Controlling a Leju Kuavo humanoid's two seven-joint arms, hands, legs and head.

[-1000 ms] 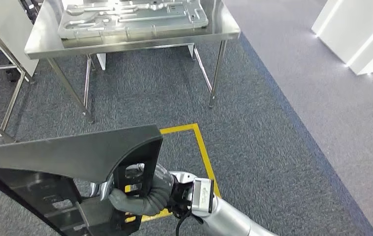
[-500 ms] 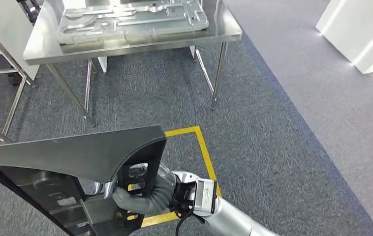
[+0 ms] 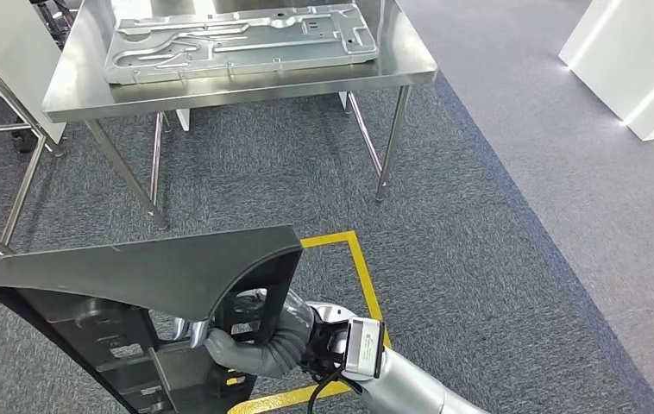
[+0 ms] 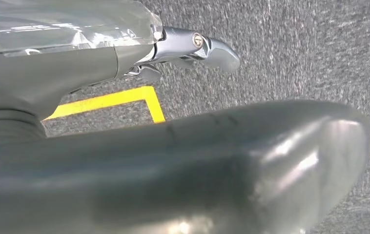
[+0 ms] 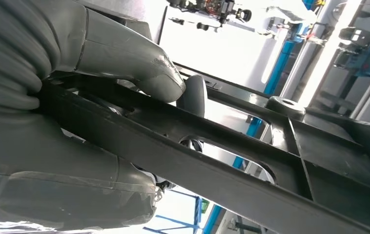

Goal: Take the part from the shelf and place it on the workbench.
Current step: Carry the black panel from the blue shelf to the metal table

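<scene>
Holding the part point(image 3: 147, 280): a large black plastic panel, ribbed on its underside, carried low in front of the body over grey carpet point(image 3: 479, 259), well short of the bench point(image 3: 237, 82).

Left to right in head view:
- Steel frame legs point(image 3: 13, 138) at the far left edge, beside the bench.
- Part spans the lower left, smooth face up and tilted, curved cut-out edge toward the right.
- Left hand point(image 4: 193, 46) shows in the left wrist view: metal fingers point(image 4: 217, 51) stretched out alongside the hand's own thick grey finger, a gap of carpet between them. It is open and empty.
- Right hand point(image 3: 250, 349) grips the part's right end, at a rib by the cut-out. Right wrist view confirms: thumb over one side of a black rib point(image 5: 183, 141), fingers point(image 5: 75, 195) wrapped on the other side, clamped on it.
- Yellow tape square point(image 3: 362, 272) on the carpet, partly hidden under the part and right arm.
- Bench sits up ahead, stainless top on steel legs, carrying a stamped metal panel point(image 3: 237, 39) that lies flat across most of the top.
- Lighter grey floor strip point(image 3: 582, 172) runs along the right, white cabinet base point(image 3: 634, 60) at far right.
</scene>
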